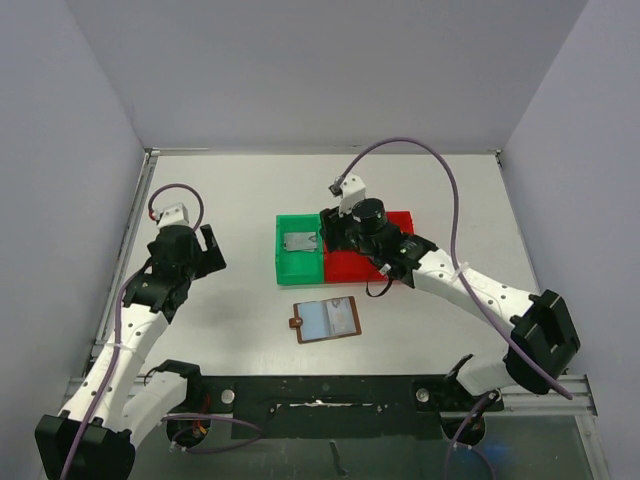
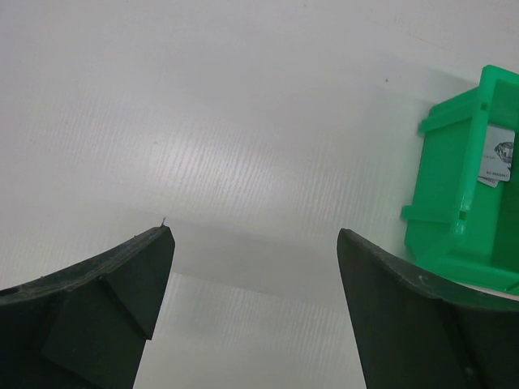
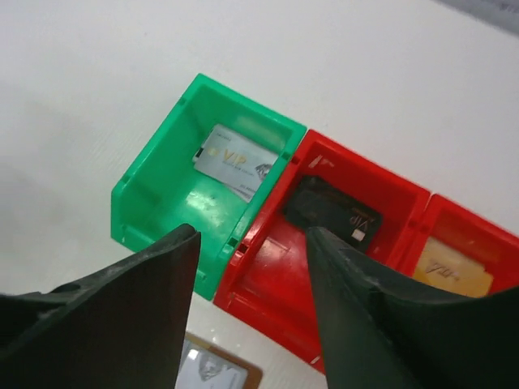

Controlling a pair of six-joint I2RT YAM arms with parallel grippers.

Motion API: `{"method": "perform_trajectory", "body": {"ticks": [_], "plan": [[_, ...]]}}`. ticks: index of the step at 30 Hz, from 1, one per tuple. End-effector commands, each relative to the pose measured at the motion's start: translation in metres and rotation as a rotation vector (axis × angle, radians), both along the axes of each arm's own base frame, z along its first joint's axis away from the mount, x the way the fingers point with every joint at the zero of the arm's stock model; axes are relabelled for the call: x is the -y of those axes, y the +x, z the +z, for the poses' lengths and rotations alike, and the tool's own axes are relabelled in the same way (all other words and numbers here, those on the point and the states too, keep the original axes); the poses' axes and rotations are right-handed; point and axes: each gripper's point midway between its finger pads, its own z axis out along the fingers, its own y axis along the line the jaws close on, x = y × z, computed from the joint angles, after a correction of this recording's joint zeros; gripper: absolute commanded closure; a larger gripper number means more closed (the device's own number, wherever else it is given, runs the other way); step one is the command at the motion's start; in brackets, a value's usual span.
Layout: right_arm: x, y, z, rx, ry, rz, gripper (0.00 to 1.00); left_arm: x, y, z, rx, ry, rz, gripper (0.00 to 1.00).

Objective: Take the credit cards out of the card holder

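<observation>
Front-centre, card holder (image 1: 327,320) lies open, long axis L-R — L gripper spread wide, R gripper half open, both empty.

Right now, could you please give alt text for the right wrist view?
The half-open right gripper hangs above a green bin holding a silver card and two red bins holding a black card and a gold card. The card holder shows below.

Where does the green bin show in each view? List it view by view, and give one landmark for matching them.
Top external: the green bin sits near the table's middle, touching the left side of the red bins.
Left wrist: at the right edge, partly cut off.
Right wrist: left of centre, against the red bins.
Shared landmark: the silver card lying inside it, visible in all three views.
</observation>
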Motion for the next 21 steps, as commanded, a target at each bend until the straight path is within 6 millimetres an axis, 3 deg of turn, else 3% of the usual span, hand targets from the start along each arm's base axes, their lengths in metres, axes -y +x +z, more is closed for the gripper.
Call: {"method": "perform_trajectory", "body": {"ticks": [1, 4, 8, 15, 21], "plan": [[-0.033, -0.016, -0.015, -0.285, 0.156, 0.031, 0.5, 0.002, 0.009, 0.012, 0.055, -0.005, -0.016, 0.18], [-0.058, -0.01, -0.031, -0.381, 0.124, 0.012, 0.57, 0.001, 0.01, 0.009, 0.042, 0.002, -0.012, 0.18], [-0.073, 0.004, -0.067, -0.469, 0.033, -0.102, 0.6, 0.0, 0.011, 0.008, 0.033, 0.011, -0.006, 0.18], [-0.091, 0.029, -0.111, -0.52, -0.052, -0.173, 0.68, -0.002, 0.008, 0.012, 0.05, 0.009, 0.006, 0.18], [-0.098, 0.051, -0.13, -0.497, -0.098, -0.218, 0.69, -0.002, 0.009, 0.013, 0.057, 0.008, 0.005, 0.19]]}}
